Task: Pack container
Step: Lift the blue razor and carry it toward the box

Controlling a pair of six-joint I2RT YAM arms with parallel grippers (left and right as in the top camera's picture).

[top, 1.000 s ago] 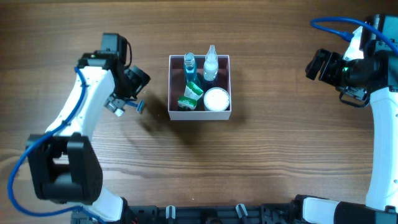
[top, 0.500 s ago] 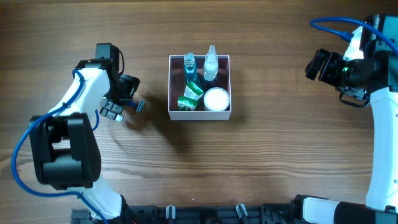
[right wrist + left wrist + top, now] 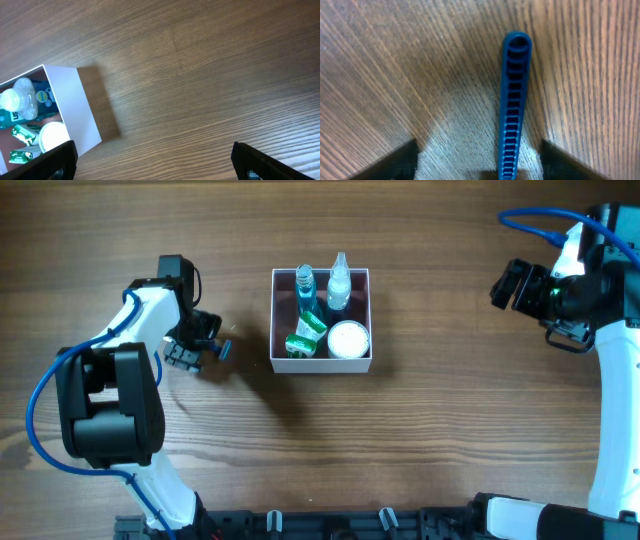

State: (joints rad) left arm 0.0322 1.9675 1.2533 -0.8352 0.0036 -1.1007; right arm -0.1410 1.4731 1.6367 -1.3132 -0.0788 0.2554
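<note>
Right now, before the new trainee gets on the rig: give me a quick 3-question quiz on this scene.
1. Multiple choice: what lies right beside the green packet inside the box?
A. a round white jar
B. a spoon
C. a cup
2. True or false: the right gripper holds a bottle.
3. Short answer: which gripper is nearer the box?

Key
1. A.
2. False. Its wrist view shows only bare wood between its fingers.
3. The left gripper. It is beside the box, while the right one hangs far off at the table's edge.
</note>
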